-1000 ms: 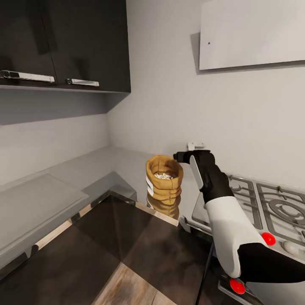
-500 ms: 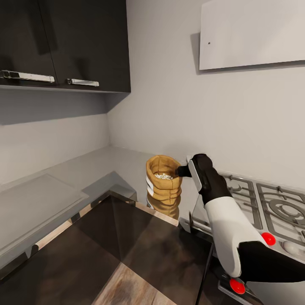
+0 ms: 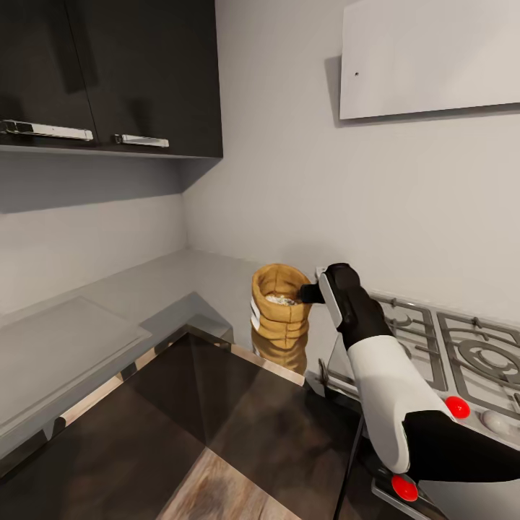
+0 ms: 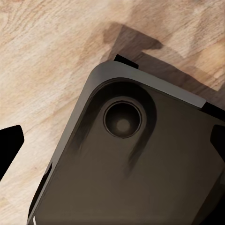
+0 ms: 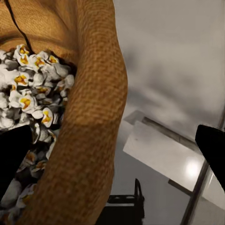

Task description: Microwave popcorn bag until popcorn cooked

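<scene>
My right hand at the rim of the popcorn bag, task only at its start.

The grey countertop (image 3: 144,289) carries the popcorn bag (image 3: 280,303), which stands upright just beside the gas hob (image 3: 448,347); so taking, carrying and heating are all left to do, I judge. My right hand (image 3: 309,292) is spread wide, and the bag's rolled rim (image 5: 96,117) lies between its fingers, one finger over the popcorn (image 5: 33,98) inside.

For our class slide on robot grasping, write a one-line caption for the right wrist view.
Right gripper straddling the rolled rim of the popcorn bag, one finger over the popcorn inside, the other outside above the grey countertop.
</scene>
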Robot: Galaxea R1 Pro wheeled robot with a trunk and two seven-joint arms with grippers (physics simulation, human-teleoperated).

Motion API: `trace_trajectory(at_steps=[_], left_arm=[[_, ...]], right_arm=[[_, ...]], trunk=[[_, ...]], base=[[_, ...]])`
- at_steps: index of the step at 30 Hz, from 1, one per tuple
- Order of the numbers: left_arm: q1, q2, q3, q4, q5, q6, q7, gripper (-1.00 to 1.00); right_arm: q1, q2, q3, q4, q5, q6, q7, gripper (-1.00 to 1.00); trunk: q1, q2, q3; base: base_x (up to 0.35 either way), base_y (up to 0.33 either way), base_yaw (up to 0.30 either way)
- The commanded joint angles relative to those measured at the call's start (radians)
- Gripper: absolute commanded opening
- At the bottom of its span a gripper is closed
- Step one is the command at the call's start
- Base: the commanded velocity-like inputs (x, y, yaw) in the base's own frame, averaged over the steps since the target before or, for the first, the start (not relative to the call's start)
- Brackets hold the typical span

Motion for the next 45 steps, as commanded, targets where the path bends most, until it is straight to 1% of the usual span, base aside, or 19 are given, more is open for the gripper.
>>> trace_trajectory(at_steps=[1,11,12,14,16,18,25,29,35,36,37,39,41,42,43,44,45], left_arm=[[0.0,0.0,0.001,-0.002,0.001,-0.001,0.001,1.0],[0.0,0.0,0.001,-0.002,0.001,-0.001,0.001,1.0],[0.0,0.0,0.001,-0.002,0.001,-0.001,0.001,1.0],[0.0,0.0,0.001,-0.002,0.001,-0.001,0.001,1.0],[0.0,0.0,0.001,-0.002,0.001,-0.001,0.001,1.0],[0.0,0.0,0.001,-0.002,0.001,-0.001,0.001,1.0],[0.0,0.0,0.0,-0.002,0.002,-0.001,0.001,1.0],[0.0,0.0,-0.001,-0.002,0.0,-0.002,0.0,1.0],[0.0,-0.001,0.0,-0.002,0.0,-0.004,0.001,1.0],[0.0,-0.001,0.001,-0.002,0.0,-0.004,0.001,1.0],[0.0,-0.002,0.002,-0.002,0.001,-0.004,0.002,1.0],[0.0,-0.004,0.002,-0.002,0.0,-0.004,0.002,1.0],[0.0,-0.006,0.001,-0.002,-0.001,-0.004,0.002,1.0],[0.0,-0.006,0.0,-0.002,-0.003,-0.004,0.002,1.0],[0.0,-0.006,0.0,-0.002,-0.005,-0.004,0.002,1.0],[0.0,-0.006,0.0,-0.002,-0.007,-0.004,0.002,1.0],[0.0,-0.006,-0.001,-0.002,-0.008,-0.004,0.002,1.0]], right_arm=[[0.0,0.001,-0.003,0.012,0.003,0.004,-0.002,-1.0],[0.0,-0.001,-0.004,-0.002,0.003,0.004,-0.002,-1.0],[0.0,-0.001,-0.005,-0.014,0.003,0.004,-0.002,-1.0],[0.0,0.0,-0.007,-0.07,0.003,0.004,-0.001,-1.0],[0.0,0.002,-0.009,-0.173,0.002,0.004,-0.001,-1.0],[0.0,0.002,-0.008,-0.234,0.002,0.004,-0.001,-1.0],[0.0,0.002,-0.008,-0.307,0.001,0.004,0.001,-1.0],[0.0,0.002,-0.009,-0.317,0.002,0.004,0.002,-1.0],[0.0,0.002,-0.012,-0.318,0.001,0.004,0.003,-1.0],[0.0,0.002,-0.025,-0.318,0.001,0.004,0.006,-1.0],[0.0,0.002,-0.049,-0.317,0.001,0.004,0.008,-1.0],[0.0,0.002,-0.082,-0.312,0.0,0.004,0.01,-1.0],[0.0,0.002,-0.123,-0.304,-0.002,0.004,0.011,-1.0],[0.0,0.002,-0.15,-0.302,-0.005,0.004,0.012,-1.0],[0.0,0.002,-0.173,-0.302,-0.02,0.004,0.013,-1.0],[0.0,0.002,-0.19,-0.301,-0.052,0.004,0.013,-1.0],[0.0,0.002,-0.195,-0.302,-0.066,0.004,0.011,-1.0]], trunk=[[0.0,0.0,-0.001],[0.0,0.0,-0.001],[0.0,0.0,-0.001],[0.0,0.0,-0.001],[0.0,0.0,-0.001],[0.0,0.0,-0.001],[0.0,0.0,-0.001],[0.0,0.0,-0.001],[0.0,0.0,-0.001],[0.0,0.0,-0.001],[0.0,0.0,-0.001],[0.0,0.0,-0.001],[0.0,0.0,-0.001],[0.0,0.0,-0.001],[0.0,0.0,-0.001],[0.0,0.0,-0.001],[0.0,0.0,-0.001]], base=[[0.0,0.0,0.0],[0.0,0.0,0.0],[0.0,0.0,0.0],[0.0,0.0,0.0],[0.0,0.0,0.0],[0.0,0.0,0.0],[0.0,0.0,0.0],[-0.044,0.0,0.0],[-0.318,0.0,0.0],[-0.344,0.0,0.0],[-0.345,0.0,0.0],[-0.345,0.0,0.0],[-0.345,0.0,0.0],[-0.345,0.0,0.0],[-0.345,0.0,0.0],[-0.345,0.0,0.0],[-0.345,0.0,0.0]])
